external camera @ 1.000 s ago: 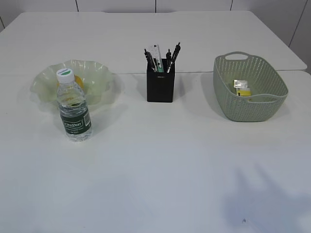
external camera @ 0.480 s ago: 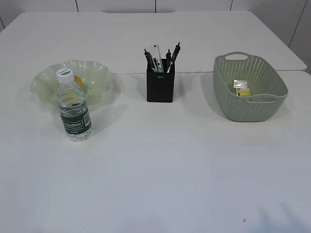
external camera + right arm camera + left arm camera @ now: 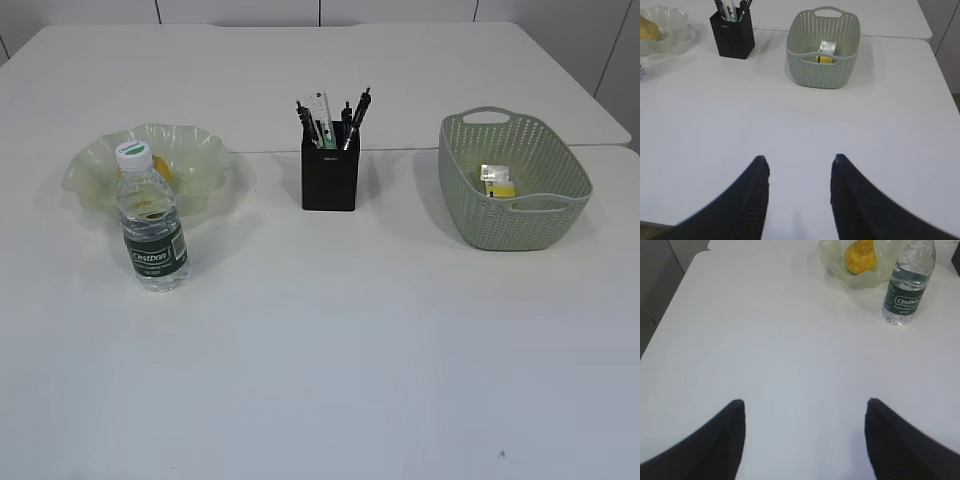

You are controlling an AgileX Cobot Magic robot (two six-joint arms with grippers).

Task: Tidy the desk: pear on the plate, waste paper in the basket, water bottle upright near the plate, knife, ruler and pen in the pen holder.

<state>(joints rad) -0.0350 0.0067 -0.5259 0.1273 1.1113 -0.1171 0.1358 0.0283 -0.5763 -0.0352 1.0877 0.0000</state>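
Observation:
The yellow pear (image 3: 860, 254) lies in the wavy green plate (image 3: 200, 150) at the left. Upright just in front of that plate stands the water bottle (image 3: 152, 220). The black pen holder (image 3: 330, 178) in the middle holds the ruler (image 3: 322, 106) and pens (image 3: 359, 110); the knife I cannot pick out among them. The waste paper (image 3: 497, 181) lies inside the green basket (image 3: 520, 225) at the right. My left gripper (image 3: 805, 402) is open over bare desk (image 3: 330, 340), well short of the bottle. My right gripper (image 3: 799, 159) is open and empty, near the desk's front. Neither arm shows in the exterior view.
A second white table (image 3: 300, 70) joins behind, with a seam running past the pen holder. The desk's left edge (image 3: 675, 305) and right edge (image 3: 946, 85) show in the wrist views.
A shadow at the front right of the desk has shrunk and gone from the exterior view. The objects have not moved.

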